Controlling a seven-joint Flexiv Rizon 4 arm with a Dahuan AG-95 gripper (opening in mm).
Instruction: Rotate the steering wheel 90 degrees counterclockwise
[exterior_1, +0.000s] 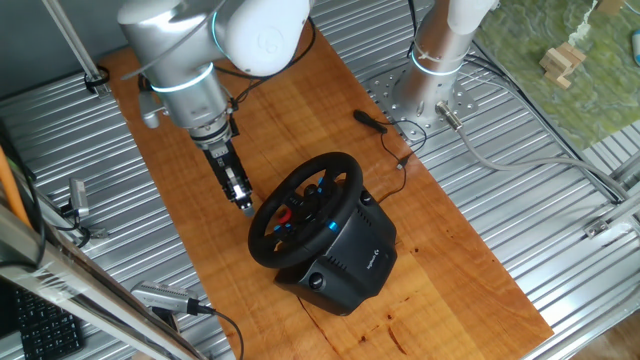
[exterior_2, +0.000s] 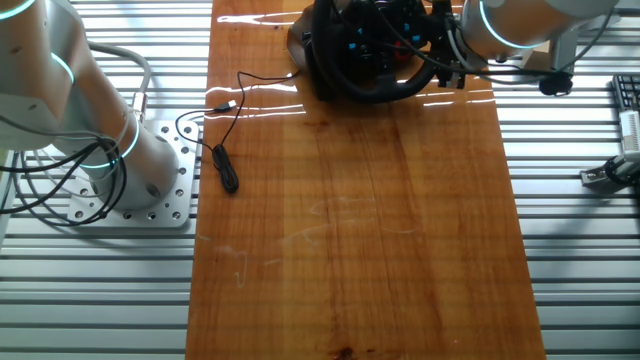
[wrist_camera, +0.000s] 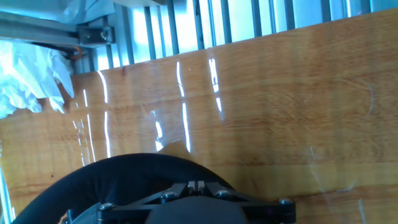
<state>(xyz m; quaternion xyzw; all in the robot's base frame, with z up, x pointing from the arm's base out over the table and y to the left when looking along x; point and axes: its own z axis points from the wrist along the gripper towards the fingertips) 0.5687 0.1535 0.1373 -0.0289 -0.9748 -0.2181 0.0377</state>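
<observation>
Wooden board (exterior_1: 330, 120) (ribbed metal table (exterior_1: 560, 200))

A brown wood bench (exterior_2: 350, 230) has a thin black cable (exterior_2: 222, 150) lying near its edge.

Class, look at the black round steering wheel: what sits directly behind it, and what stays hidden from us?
Behind the black round steering wheel is its boxy black base, resting on the wooden board. The wheel covers the base's front, and how they join cannot be seen.
</observation>
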